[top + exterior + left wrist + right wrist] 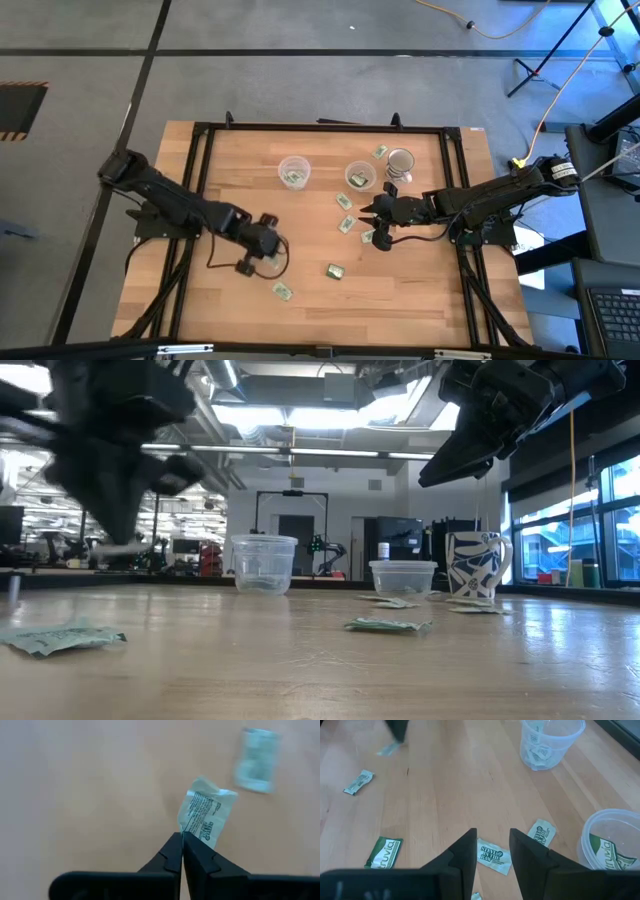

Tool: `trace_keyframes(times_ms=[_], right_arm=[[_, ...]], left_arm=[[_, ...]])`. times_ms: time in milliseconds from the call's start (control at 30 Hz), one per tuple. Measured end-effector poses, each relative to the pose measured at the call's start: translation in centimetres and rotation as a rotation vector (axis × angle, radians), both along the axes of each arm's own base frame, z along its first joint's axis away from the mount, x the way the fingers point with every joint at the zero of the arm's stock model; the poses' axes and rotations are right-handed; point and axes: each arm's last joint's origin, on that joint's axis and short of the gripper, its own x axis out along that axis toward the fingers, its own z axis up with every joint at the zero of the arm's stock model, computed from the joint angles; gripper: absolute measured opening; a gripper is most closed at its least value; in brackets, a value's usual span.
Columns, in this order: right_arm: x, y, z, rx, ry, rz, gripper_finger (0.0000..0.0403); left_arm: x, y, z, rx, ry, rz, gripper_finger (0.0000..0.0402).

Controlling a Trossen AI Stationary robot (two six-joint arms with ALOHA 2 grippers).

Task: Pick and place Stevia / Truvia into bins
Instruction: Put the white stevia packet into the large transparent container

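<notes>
My left gripper [182, 836] is shut on the corner of a white Stevia sachet [206, 816], held above the wood at the table's front left [270, 254]. Another sachet [257, 761] lies flat beyond it. My right gripper [492, 834] is open and hovers over a Stevia sachet [495, 856] right of centre [373, 220]. Two clear cups serve as bins: the left one [294, 172] holds sachets, and the right one [360, 176] holds a green Truvia sachet [605, 847]. Loose sachets [335, 270] [283, 291] lie at the front.
A patterned mug [400, 163] stands just right of the right cup. More sachets [344, 201] [346, 225] [380, 152] are scattered near the cups. A green Truvia sachet [385, 852] lies toward the front centre. A black frame [200, 150] borders the table.
</notes>
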Motion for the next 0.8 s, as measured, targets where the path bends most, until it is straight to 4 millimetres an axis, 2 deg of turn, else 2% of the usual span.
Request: trace_keyframes(times_ms=[167, 267, 367, 533, 633, 800], right_arm=[[0.0, 0.0, 0.0, -0.001, 0.0, 0.0, 0.0118], [0.0, 0.0, 0.0, -0.002, 0.0, 0.001, 0.0118], [0.0, 0.0, 0.0, -0.001, 0.0, 0.001, 0.0118], [0.0, 0.0, 0.0, -0.002, 0.0, 0.001, 0.0118], [0.0, 0.0, 0.0, -0.002, -0.001, 0.001, 0.0118], [0.0, 0.0, 0.0, -0.003, 0.0, 0.002, 0.0118]], left_arm=[[0.2, 3.0, 3.3, 0.234, -0.209, 0.213, 0.0004], [0.2, 5.2, 4.2, 0.428, -0.292, 0.397, 0.0004], [0.5, 7.3, 5.0, 0.55, -0.362, 0.556, 0.0004], [1.4, 10.5, 5.0, 0.508, -0.37, 0.606, 0.0004], [1.8, 11.9, 4.6, 0.463, -0.358, 0.627, 0.0004], [2.0, 13.7, 3.7, 0.483, -0.308, 0.681, 0.0004]])
